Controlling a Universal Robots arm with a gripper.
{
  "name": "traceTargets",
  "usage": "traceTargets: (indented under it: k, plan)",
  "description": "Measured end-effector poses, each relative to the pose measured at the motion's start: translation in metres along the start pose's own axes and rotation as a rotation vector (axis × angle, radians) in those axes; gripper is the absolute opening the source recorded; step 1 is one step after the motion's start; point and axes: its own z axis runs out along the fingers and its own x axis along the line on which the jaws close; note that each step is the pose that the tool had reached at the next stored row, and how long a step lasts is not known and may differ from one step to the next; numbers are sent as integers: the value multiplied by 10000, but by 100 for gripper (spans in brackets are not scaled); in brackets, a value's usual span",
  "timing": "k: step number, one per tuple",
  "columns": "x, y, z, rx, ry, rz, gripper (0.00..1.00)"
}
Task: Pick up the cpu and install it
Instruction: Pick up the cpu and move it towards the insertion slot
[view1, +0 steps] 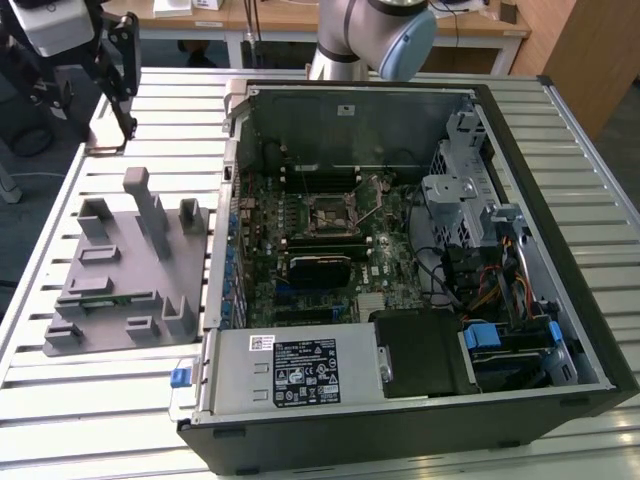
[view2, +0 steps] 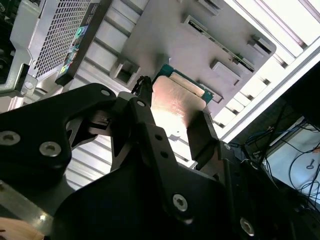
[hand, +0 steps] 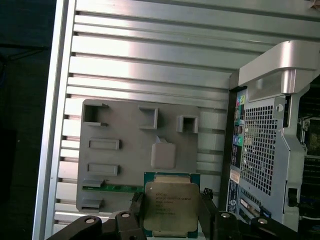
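Gripper (hand: 171, 201) clasps the cpu (hand: 170, 210) by two edges, clear of the tray (hand: 115, 130); best kept level, without squeezing harder.

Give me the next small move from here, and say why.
Probably carry the cpu across toward the open computer case, keeping it level. The gripper looks shut on it, with the fingers on opposite edges. It hangs over the grey fixture plate, while the socket sits on the board inside the case.
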Motion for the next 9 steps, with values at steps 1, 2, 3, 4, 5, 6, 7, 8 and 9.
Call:
traceTargets:
  k: [1, 2, 3, 4, 5, 6, 7, 8, 9]
  plan:
    - [-20, -2, 0, 1, 0, 0, 53]
    - [-40, -3, 1, 0, 1, 1, 53]
    - [-60, -5, 1, 0, 1, 0, 53]
    - [-81, -7, 2, 0, 0, 1, 53]
    - [-101, -8, 2, 0, 1, 1, 53]
    - [-122, -10, 3, 0, 0, 1, 53]
    - [-142, -11, 3, 0, 1, 1, 53]
    - [-164, -13, 4, 0, -1, 0, 53]
    - [-185, -15, 5, 0, 0, 1, 53]
